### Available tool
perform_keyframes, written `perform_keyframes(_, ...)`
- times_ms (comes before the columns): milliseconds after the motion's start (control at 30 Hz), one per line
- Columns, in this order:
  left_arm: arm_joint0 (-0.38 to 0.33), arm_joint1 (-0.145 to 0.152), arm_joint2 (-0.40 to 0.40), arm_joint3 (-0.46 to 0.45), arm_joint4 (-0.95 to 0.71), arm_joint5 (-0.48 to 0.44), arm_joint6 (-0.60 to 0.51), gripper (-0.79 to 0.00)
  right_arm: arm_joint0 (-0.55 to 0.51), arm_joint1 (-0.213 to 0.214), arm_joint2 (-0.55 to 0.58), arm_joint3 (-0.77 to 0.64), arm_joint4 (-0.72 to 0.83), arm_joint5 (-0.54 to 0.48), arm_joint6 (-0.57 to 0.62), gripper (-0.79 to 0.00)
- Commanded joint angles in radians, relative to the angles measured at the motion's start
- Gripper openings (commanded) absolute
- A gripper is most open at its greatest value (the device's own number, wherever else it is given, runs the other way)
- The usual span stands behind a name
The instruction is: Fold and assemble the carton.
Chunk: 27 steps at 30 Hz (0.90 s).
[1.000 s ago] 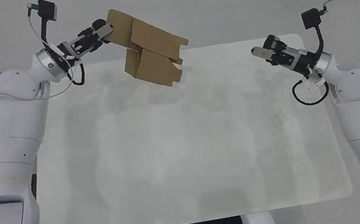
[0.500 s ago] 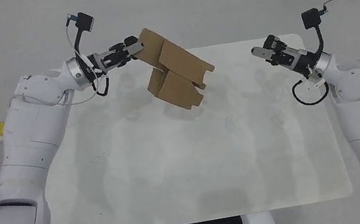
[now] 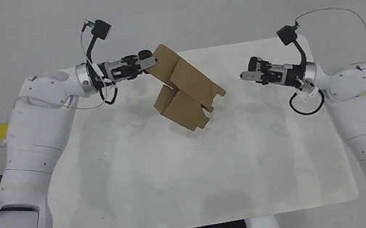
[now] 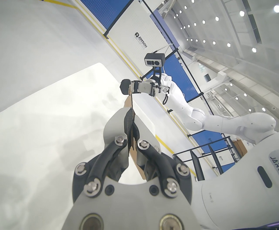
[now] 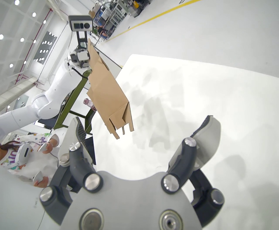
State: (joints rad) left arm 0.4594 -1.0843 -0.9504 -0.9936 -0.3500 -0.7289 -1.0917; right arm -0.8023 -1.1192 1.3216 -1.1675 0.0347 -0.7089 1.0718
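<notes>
Above the far side of the white table (image 3: 181, 188), a partly folded brown carton (image 3: 183, 92) is held clear of the surface. It is pinched at its upper edge by the left gripper (image 4: 130, 115), whose fingers are pressed together on the cardboard. The carton is judged light and fairly stiff, yet apt to swing and buckle along its creases. A panel edge beside a fold is better gripped than a loose flap. The right gripper (image 5: 142, 120) is spread wide, holding nothing, near the carton but apart from it.
</notes>
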Motion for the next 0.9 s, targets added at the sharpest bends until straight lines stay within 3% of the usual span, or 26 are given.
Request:
perform_keyframes(0,0.002,0.001,-0.001,-0.007,-0.011,0.012,-0.012,-0.785,0.015,-0.003,-0.030,0.018,0.026,-0.016,0.023,0.000)
perform_keyframes(400,0.025,0.010,-0.004,-0.045,-0.075,0.042,-0.041,-0.785,0.109,0.017,-0.324,0.046,0.193,-0.012,0.027,0.000)
perform_keyframes(433,0.026,0.010,-0.003,-0.047,-0.080,0.043,-0.043,-0.785,0.117,0.020,-0.343,0.051,0.204,-0.017,0.023,-0.028)
perform_keyframes(500,0.027,0.009,-0.002,-0.049,-0.089,0.045,-0.045,-0.785,0.130,0.027,-0.377,0.059,0.230,-0.027,0.013,-0.394)
perform_keyframes(600,0.028,0.010,-0.002,-0.048,-0.097,0.046,-0.046,-0.785,0.146,0.040,-0.423,0.067,0.266,-0.040,-0.001,-0.511)
perform_keyframes(700,0.025,0.009,-0.002,-0.038,-0.103,0.047,-0.047,-0.785,0.160,0.053,-0.468,0.068,0.301,-0.048,-0.008,-0.773)
perform_keyframes(867,0.020,0.008,0.001,-0.026,-0.109,0.047,-0.046,-0.785,0.181,0.076,-0.537,0.060,0.363,-0.060,-0.020,-0.785)
